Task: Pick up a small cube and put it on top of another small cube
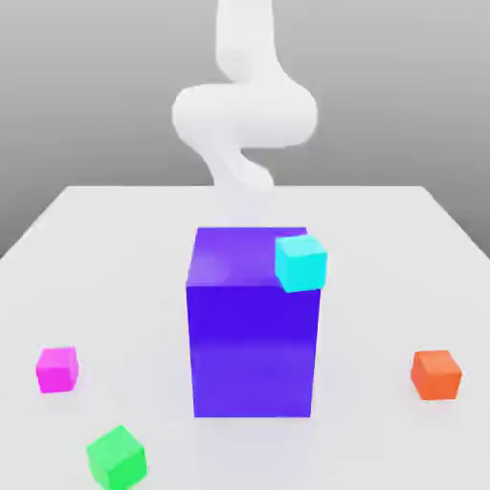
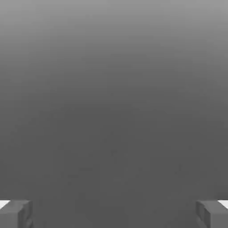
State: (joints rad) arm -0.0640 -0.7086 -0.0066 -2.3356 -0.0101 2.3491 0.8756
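Gripper (image 2: 114, 214): fingers spread wide apart at the edges of the hand view, nothing between them. Arm (image 1: 245, 110): in the exterior view, beyond the block, toward the far side of the table (image 1: 368, 239). Pink cube (image 1: 57, 370): on the table, at the exterior view's left, well apart from the block. Green cube (image 1: 118, 458): on the table, nearer the camera than the pink cube, turned at an angle. Orange cube (image 1: 435, 375): on the table, at the exterior view's right. Block (image 1: 253, 349): purple-blue, upright, between the pink and orange cubes. Cyan cube (image 1: 300, 264): overlaps the block's upper right corner in the exterior view; contact cannot be determined.
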